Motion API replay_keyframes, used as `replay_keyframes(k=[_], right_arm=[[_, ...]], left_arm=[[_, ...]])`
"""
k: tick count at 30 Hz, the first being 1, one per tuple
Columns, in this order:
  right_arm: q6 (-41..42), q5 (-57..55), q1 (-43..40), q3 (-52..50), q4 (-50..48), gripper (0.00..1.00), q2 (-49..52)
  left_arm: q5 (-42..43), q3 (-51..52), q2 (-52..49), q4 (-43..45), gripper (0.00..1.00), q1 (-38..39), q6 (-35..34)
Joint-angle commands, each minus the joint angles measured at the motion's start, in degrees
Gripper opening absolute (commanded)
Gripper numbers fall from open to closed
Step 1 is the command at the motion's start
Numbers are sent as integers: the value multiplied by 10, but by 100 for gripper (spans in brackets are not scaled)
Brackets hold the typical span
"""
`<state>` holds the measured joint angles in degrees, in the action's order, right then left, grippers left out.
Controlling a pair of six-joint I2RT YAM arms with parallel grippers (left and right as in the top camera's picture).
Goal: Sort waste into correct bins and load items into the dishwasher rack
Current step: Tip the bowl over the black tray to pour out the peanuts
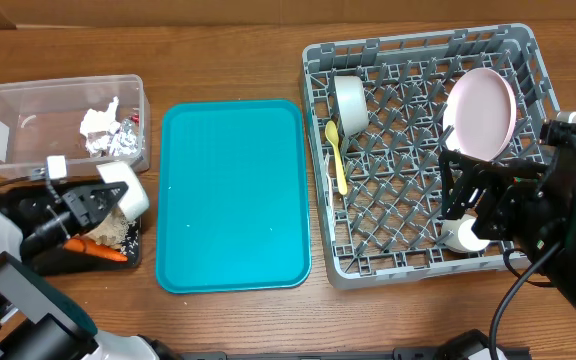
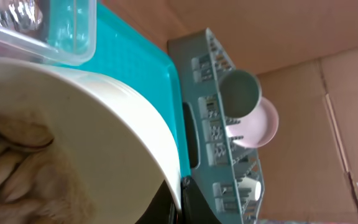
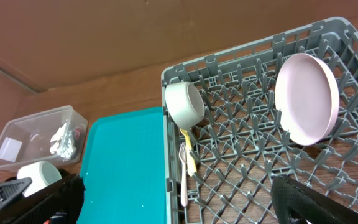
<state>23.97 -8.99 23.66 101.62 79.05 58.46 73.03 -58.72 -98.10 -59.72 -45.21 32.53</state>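
Note:
My left gripper [image 1: 103,200] is shut on the rim of a small white bowl [image 1: 128,187], held tilted over the black tray [image 1: 68,262]. The left wrist view shows the rim pinched [image 2: 180,190] and beige food bits [image 2: 17,165] inside the bowl. The tray holds a carrot [image 1: 96,249] and food bits. The clear tub [image 1: 8,115] holds the white napkin [image 1: 98,122] and foil wrapper [image 1: 120,145]. The grey rack [image 1: 318,215] holds a second bowl [image 1: 349,101], the yellow spoon [image 1: 336,155], the pale-pink plate [image 1: 481,112] and a fork [image 3: 183,177]. My right gripper [image 1: 461,205] is open and empty over the rack's near right part.
A flat teal tray [image 1: 233,195] lies between the bins and the rack. Cardboard walls stand behind the table. The right arm's body and cables [image 1: 558,210] hang past the rack's right edge.

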Motion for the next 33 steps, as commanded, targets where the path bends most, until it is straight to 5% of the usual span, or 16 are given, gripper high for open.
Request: replay_keyframes(k=[1, 16, 33], right_arm=[[1, -4, -1, 4, -2, 100, -1], [1, -4, -1, 4, -2, 100, -1], [1, -4, -1, 4, -2, 100, -1]], left_arm=[[73, 2, -2, -26, 4, -26, 102], [150, 51, -2, -38, 4, -97, 186], [166, 62, -6, -54, 4, -101, 158]])
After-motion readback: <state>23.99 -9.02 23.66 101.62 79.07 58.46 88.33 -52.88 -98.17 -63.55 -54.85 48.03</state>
